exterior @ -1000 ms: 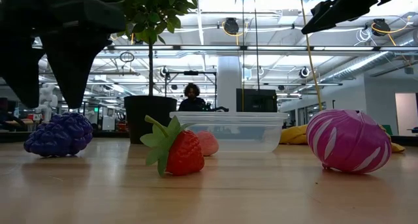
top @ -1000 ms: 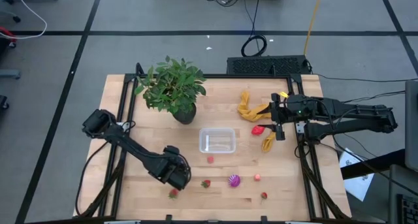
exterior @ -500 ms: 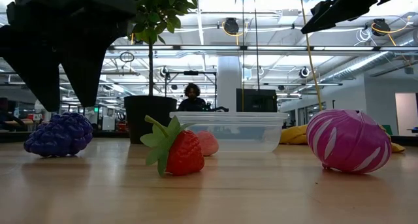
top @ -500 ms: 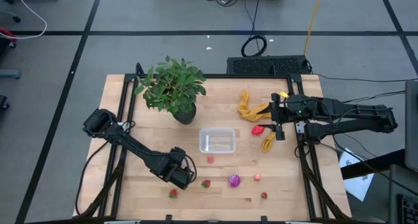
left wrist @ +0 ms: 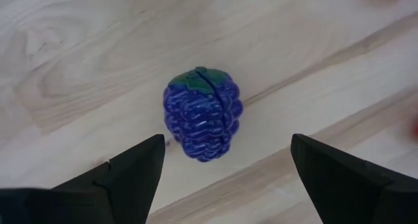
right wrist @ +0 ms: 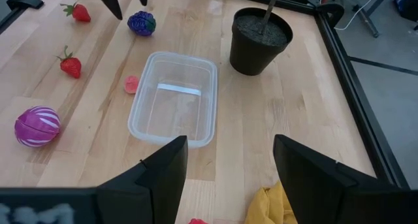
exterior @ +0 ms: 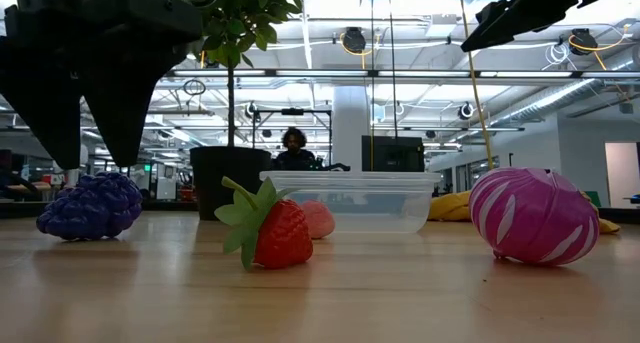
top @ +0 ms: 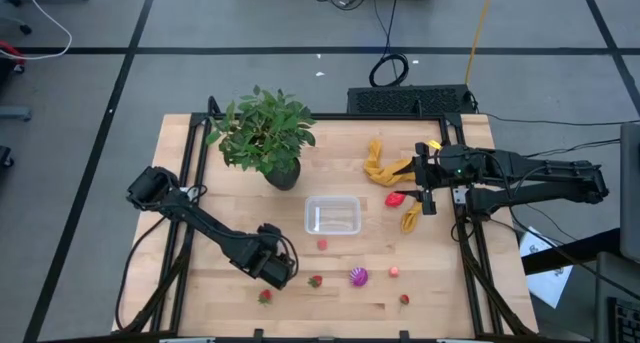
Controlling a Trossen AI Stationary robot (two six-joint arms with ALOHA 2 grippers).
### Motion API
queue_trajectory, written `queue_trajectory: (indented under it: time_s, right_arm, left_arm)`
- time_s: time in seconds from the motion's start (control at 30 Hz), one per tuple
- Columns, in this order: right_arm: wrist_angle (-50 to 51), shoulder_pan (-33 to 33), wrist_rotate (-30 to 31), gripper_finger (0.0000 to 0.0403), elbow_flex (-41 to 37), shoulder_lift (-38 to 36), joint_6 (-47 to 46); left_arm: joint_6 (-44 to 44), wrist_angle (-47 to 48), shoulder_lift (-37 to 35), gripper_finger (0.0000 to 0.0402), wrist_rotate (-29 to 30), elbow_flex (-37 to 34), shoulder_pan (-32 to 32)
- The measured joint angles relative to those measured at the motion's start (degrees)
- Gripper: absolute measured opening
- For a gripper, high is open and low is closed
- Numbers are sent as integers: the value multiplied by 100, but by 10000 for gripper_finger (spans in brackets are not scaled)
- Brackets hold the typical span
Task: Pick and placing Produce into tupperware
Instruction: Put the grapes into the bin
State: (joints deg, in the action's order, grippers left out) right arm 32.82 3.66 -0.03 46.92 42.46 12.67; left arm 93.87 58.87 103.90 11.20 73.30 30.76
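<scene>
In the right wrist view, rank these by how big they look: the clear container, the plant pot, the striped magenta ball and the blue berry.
Largest to smallest, as they look there:
1. clear container
2. plant pot
3. striped magenta ball
4. blue berry
The berry lies farther from the camera than the ball, so their true order is unsure.

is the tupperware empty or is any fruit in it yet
Empty. The right wrist view shows the tupperware holding only bare clear floor; the pink piece lies outside beside its wall.

Blue-purple bumpy berry with green cap, magenta white-striped fruit.
</scene>
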Motion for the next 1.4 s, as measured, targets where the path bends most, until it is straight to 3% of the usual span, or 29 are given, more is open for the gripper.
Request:
queue_trajectory:
  time_s: [1.0, 1.17, 1.4]
  right_arm:
    - [1, 0, 0, 220, 0, 0, -2]
    - [0, -2, 0, 220, 0, 0, -2]
    - [-3, -2, 0, 220, 0, 0, -2]
  left_arm:
    - [525, 79, 2, 335, 83, -121, 0]
    - [830, 100, 7, 335, -171, -336, -24]
    - [630, -234, 7, 335, -13, -337, -26]
